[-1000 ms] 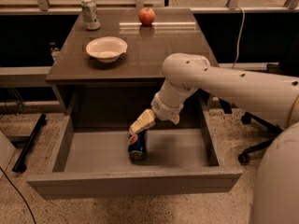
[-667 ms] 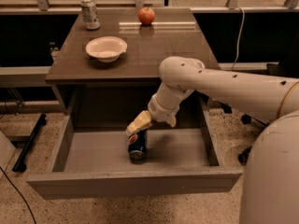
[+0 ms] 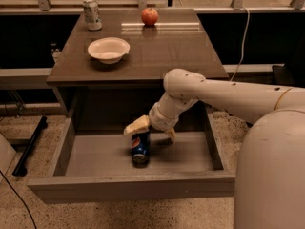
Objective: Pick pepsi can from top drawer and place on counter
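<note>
The pepsi can (image 3: 140,148), dark blue with its round logo showing, is on the flat grey bottom of the open top drawer (image 3: 95,157), near the middle, and seems to lie with one end toward the drawer front. My gripper (image 3: 152,131) is inside the drawer just behind and above the can. It is open, with one pale finger (image 3: 136,126) over the can's far left and the other to the right of it. It holds nothing. The counter (image 3: 162,51) is the glossy tabletop above the drawer.
On the counter stand a white bowl (image 3: 108,49) at the left, a pale silver-green can (image 3: 92,14) at the back left and a red apple (image 3: 149,16) at the back. My arm reaches in from the right under the counter's front edge. A black stand base (image 3: 29,147) lies on the floor at the left.
My gripper has shifted slightly left and closer to the can, its fingers now straddling the can's far end. The can has not moved.
</note>
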You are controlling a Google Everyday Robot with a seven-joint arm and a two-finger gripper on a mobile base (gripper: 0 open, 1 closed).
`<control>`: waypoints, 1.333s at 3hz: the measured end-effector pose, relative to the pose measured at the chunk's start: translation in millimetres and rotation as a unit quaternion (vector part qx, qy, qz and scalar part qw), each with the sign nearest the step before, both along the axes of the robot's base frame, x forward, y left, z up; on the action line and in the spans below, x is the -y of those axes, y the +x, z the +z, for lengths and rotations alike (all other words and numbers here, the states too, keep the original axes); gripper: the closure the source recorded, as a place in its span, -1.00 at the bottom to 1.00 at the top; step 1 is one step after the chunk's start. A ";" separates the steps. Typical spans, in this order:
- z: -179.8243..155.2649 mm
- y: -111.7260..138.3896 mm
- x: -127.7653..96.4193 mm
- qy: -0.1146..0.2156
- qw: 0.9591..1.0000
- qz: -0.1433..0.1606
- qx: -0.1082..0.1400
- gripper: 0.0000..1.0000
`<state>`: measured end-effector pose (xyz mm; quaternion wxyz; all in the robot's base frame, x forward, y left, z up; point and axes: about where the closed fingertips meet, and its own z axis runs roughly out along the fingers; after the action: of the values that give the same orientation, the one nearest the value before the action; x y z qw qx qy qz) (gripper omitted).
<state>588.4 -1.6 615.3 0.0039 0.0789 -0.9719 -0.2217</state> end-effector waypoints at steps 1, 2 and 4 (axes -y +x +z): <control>-4.6 0.4 -2.8 0.005 1.000 -0.020 -0.014 -0.50; 3.1 0.2 -3.5 0.008 1.000 -0.024 -0.012 0.13; 37.8 -0.9 -5.8 0.040 0.998 -0.036 0.019 1.00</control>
<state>587.4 4.2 653.1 -0.0256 0.0486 -0.9644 -0.2587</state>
